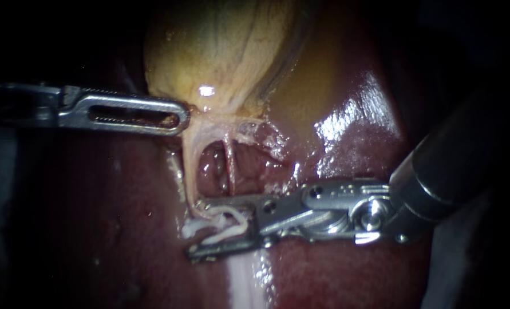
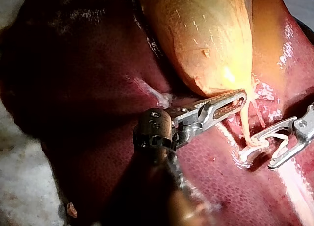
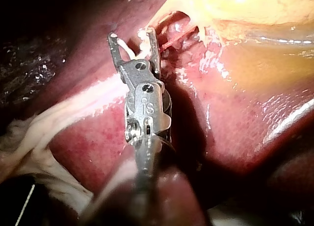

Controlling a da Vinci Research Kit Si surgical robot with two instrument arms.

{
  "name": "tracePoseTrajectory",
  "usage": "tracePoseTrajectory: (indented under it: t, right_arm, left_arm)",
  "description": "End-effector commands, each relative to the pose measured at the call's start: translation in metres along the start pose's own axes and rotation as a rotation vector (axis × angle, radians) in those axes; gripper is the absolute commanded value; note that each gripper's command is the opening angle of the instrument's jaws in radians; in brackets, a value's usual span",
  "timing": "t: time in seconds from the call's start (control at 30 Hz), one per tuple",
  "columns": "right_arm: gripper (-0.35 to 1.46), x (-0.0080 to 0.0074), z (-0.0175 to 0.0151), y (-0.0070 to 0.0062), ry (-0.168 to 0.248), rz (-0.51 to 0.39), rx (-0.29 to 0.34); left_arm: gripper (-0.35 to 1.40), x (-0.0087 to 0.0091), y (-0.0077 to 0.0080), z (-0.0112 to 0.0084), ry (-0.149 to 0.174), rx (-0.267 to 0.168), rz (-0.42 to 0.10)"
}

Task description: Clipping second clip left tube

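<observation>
The left tube (image 1: 190,166) runs lengthwise from the gallbladder (image 1: 220,51) neck straight down across the liver (image 1: 346,149). It is pale and taut, and a thinner reddish tube (image 1: 230,163) lies just beside it. Its lower end passes between the jaws of the right instrument (image 1: 196,229). Those jaws stand moderately apart and point across the tube, and a white clip (image 1: 229,226) sits between them, touching both. The left instrument (image 1: 180,117) lies level, its slotted jaws clenched together on the gallbladder's neck where the tube begins.
</observation>
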Motion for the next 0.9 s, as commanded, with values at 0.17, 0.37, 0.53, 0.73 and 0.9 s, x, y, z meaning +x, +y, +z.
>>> tracePoseTrajectory:
  t: [0.17,0.37,0.53,0.73,0.9]
  right_arm:
    - [0.48,0.0,0.0,0.0,0.0,0.0,0.0]
    - [0.48,0.0001,0.0,0.0001,0.0,0.001,0.0]
    - [0.48,0.0,-0.0001,0.0003,0.001,0.002,-0.001]
    - [0.48,-0.0002,-0.0002,0.0009,0.001,0.003,-0.003]
    - [0.48,-0.0002,-0.0003,0.0012,0.001,0.003,-0.001]
  left_arm:
    - [-0.35,0.0,0.0,0.0,0.001,0.0,0.0]
    - [-0.35,0.0,0.0,0.0,0.001,0.0,0.0]
    - [-0.35,0.0,0.0,0.0,0.001,0.0,0.0]
    - [-0.35,0.0,0.0001,0.0,0.001,0.0,0.0]
    - [-0.35,-0.0001,0.0001,0.0,0.001,0.0,0.0]
